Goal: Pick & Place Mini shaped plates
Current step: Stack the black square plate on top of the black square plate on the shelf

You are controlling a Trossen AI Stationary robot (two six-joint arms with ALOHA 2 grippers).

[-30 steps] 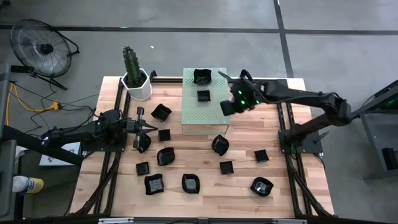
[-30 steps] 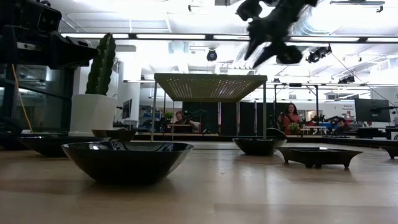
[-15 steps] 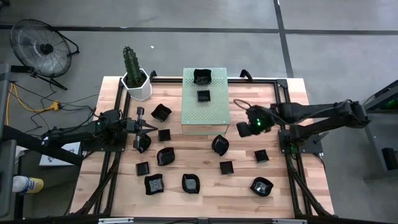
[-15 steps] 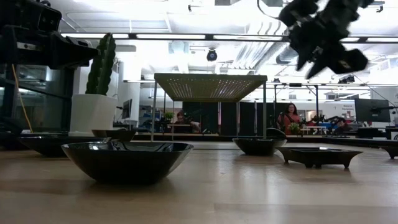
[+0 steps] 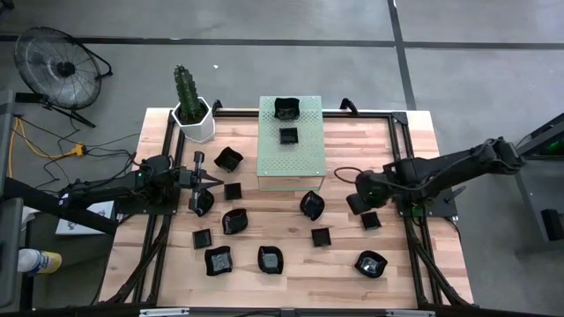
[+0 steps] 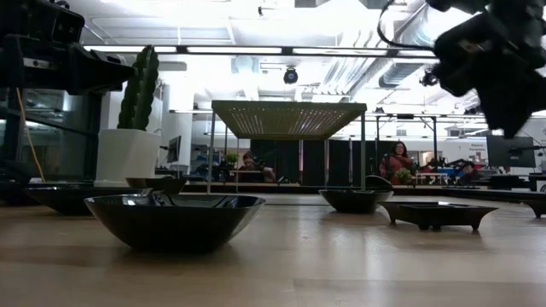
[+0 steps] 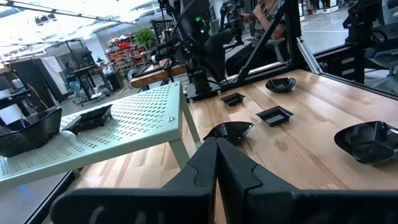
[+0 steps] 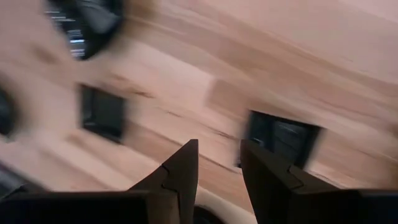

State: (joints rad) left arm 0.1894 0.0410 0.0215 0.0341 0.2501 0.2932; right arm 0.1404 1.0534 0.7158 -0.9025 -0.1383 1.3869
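**Observer:** Any labels or writing you can read?

**Operator:** None that I can make out, on the plates or on the rig.

**Observer:** What do the surfaces look like, then?

**Operator:** I'm working over a pale wooden table point(image 5: 344, 264) of planks with visible grain. The mini shaped plates point(image 5: 233, 221) are glossy black, some square, some round or wavy-edged, scattered across the table. Two more sit on the pale green perforated block point(image 5: 292, 163) at the far middle: a wavy one at its far edge, a small square one just nearer. A cactus in a white hexagonal pot point(image 5: 194, 121) stands at the far left corner.

**Observer:** Your right gripper?

**Operator:** My right gripper point(image 5: 362, 198) hangs on the right side, just beside a small square plate point(image 5: 370, 220) and right of a rounded one point(image 5: 312, 205). In its wrist view its fingers point(image 8: 178, 176) stand apart with bare wood between them, holding nothing; a square plate point(image 8: 284, 140) lies just beyond them, though that view is blurred.

**Observer:** And the left?

**Operator:** My left gripper point(image 5: 211, 182) waits at the left, fingers point(image 7: 238, 172) pressed together, empty, close to a plate point(image 5: 202, 202) just nearer.
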